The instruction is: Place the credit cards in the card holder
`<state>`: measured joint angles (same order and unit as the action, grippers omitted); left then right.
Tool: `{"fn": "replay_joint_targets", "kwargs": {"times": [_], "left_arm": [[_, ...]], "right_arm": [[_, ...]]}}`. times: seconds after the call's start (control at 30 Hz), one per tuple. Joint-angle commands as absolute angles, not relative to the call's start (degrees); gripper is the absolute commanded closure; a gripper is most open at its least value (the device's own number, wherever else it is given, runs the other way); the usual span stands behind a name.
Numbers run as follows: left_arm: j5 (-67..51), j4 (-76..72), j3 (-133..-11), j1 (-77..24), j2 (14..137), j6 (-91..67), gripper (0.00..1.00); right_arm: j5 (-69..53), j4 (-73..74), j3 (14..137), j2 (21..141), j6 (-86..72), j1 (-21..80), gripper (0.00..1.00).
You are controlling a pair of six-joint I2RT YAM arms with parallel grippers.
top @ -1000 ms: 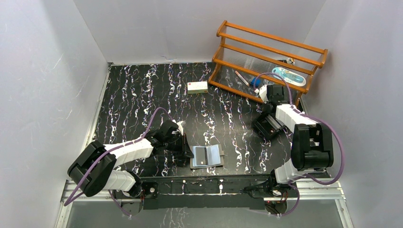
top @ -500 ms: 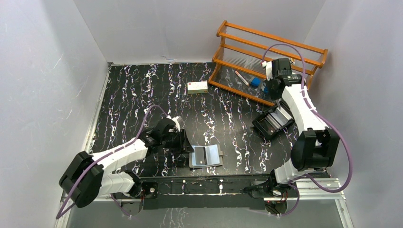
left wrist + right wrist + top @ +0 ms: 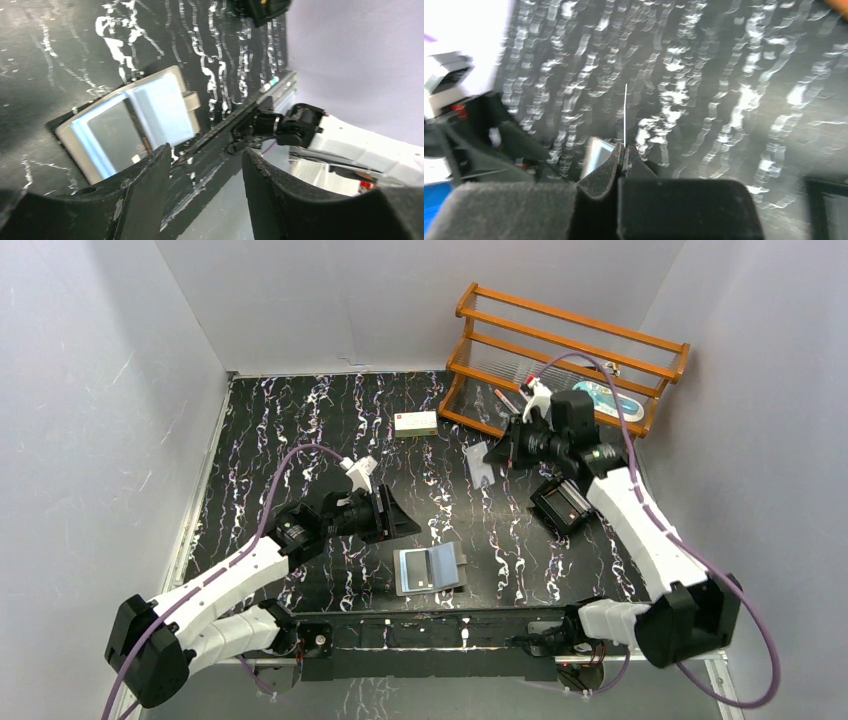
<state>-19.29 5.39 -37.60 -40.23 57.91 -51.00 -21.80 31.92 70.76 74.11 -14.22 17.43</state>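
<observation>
Black white-veined worktop (image 3: 280,430), boxed in by pale walls (image 3: 300,300). Nearest the arm bases, card holder (image 3: 430,568) lying opened flat, light blue inside facing up, snap tab pointing away from the left tool (image 3: 392,516). That tool released, fingers (image 3: 150,175) spread with nothing between them, hanging well above the worktop, off to the holder's side; from its wrist camera, holder ahead and below, off to one side of the gap. Farther out, black tray (image 3: 560,506) just behind the right tool (image 3: 497,454), under its forearm. Right tool clenched on one pale credit card (image 3: 481,466), pinched by one edge and jutting past the fingertips, edge-on as a thin white line from its own camera. Well beyond the card's free end, white box (image 3: 415,423) with a red mark. Behind this tool, wooden rack (image 3: 600,335) against the back wall.
</observation>
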Motion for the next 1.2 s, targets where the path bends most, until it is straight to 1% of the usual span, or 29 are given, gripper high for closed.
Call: {"fn": "replay_joint_targets", "kwargs": {"times": [0.0,0.1,0.17,0.33,0.47,0.53,0.6,0.63,0.67,0.73,0.77,0.8,0.83,0.87,0.9,0.93,1.03,1.17], "left_arm": [[-25.56,-1.53,-39.49,-39.90,55.07,-54.62,0.46],[-27.10,-6.15,-39.57,-39.77,54.59,-56.30,0.46],[-27.52,-9.21,-39.76,-39.81,54.51,-57.15,0.46],[-27.53,-14.20,-39.79,-39.81,55.30,-58.20,0.45],[-28.19,-19.28,-39.04,-39.81,55.95,-59.89,0.45],[-27.96,-19.80,-39.13,-39.81,56.43,-60.01,0.47],[-28.02,-21.48,-38.78,-39.81,56.80,-60.43,0.53],[-28.23,-22.28,-38.54,-39.81,57.04,-60.64,0.59],[-28.29,-22.78,-38.36,-39.81,57.41,-60.84,0.67],[-28.07,-22.75,-37.98,-39.81,57.85,-61.06,0.88],[-27.98,-22.87,-37.60,-39.75,57.99,-61.22,0.96],[-27.84,-22.82,-37.15,-39.74,58.07,-61.37,1.00],[-27.49,-21.96,-36.68,-39.73,58.02,-61.55,1.00],[-26.54,-19.87,-36.06,-39.72,57.91,-61.61,1.00],[-25.35,-16.77,-34.98,-39.68,57.51,-61.35,1.00],[-23.14,-11.26,-33.91,-39.73,56.97,-60.20,1.00],[-20.61,-5.69,-29.08,-39.75,57.14,-59.68,1.00],[-22.98,-8.82,-25.85,-39.73,62.01,-60.12,1.00]], "right_arm": [[-37.77,2.15,57.32,64.55,-38.27,19.17,1.00],[-40.60,-12.58,48.40,61.27,-50.69,20.69,1.00],[-41.93,-18.11,44.93,60.48,-55.35,21.65,1.00],[-42.89,-25.15,40.49,59.14,-61.11,24.50,1.00],[-43.63,-25.90,39.13,58.97,-61.99,26.26,1.00],[-43.68,-26.13,38.60,59.04,-62.22,27.22,1.00],[-43.73,-26.15,37.99,59.40,-62.08,28.17,1.00],[-43.64,-26.15,37.60,59.60,-61.99,28.68,1.00],[-43.56,-26.22,37.11,59.81,-61.97,29.37,1.00],[-43.76,-26.02,36.27,60.20,-61.75,30.45,1.00],[-43.66,-25.68,35.91,60.30,-61.43,30.93,0.98],[-43.31,-24.89,35.53,60.15,-60.87,31.06,0.95],[-42.73,-23.14,35.29,59.90,-59.96,31.08,0.89],[-40.00,-16.50,35.85,59.14,-56.58,31.11,0.76],[-37.06,-9.92,36.57,58.48,-53.46,31.11,0.68],[-33.04,-5.34,36.63,57.87,-50.20,31.11,0.62],[-25.63,5.51,36.15,60.43,-43.98,32.01,0.58],[-21.43,7.25,35.44,66.56,-40.84,33.74,0.56]]}}
